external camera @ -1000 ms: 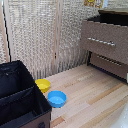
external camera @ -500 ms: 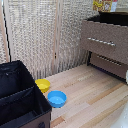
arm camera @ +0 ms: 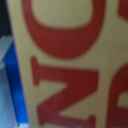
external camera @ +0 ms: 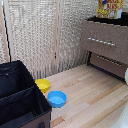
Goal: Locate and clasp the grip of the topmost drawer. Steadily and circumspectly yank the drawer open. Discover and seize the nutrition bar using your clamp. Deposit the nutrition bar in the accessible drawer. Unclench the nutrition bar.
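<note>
My wrist camera is filled by the bar, yellow with big blurred red letters, so I must be pressed right up against it; a blue tip shows along one edge, which suggests my fingers straddle the packet. They have closed on it. In the exterior view the bar hangs from my gripper, at the frame's upper right, above the drawer. My arm is mostly out of that frame. The drawer seems pulled out a little, presumably to receive the bar.
</note>
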Controlling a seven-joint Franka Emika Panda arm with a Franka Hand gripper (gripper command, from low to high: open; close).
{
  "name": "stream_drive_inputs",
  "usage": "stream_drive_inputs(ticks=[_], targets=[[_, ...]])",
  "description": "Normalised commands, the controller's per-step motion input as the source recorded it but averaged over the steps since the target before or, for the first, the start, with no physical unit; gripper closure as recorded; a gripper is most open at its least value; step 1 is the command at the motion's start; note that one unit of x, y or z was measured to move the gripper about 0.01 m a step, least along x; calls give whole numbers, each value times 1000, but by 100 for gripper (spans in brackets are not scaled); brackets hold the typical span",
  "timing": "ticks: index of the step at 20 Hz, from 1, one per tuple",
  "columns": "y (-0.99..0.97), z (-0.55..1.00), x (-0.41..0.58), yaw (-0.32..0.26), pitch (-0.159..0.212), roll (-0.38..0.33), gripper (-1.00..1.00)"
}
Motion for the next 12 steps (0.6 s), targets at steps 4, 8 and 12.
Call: stream_drive_inputs(ticks=[4,8,12], targets=[[9,-9,29,0,13,0,-100],[-25,199,184,0,81,0,-100],[0,359,273,-10,129,0,-100]])
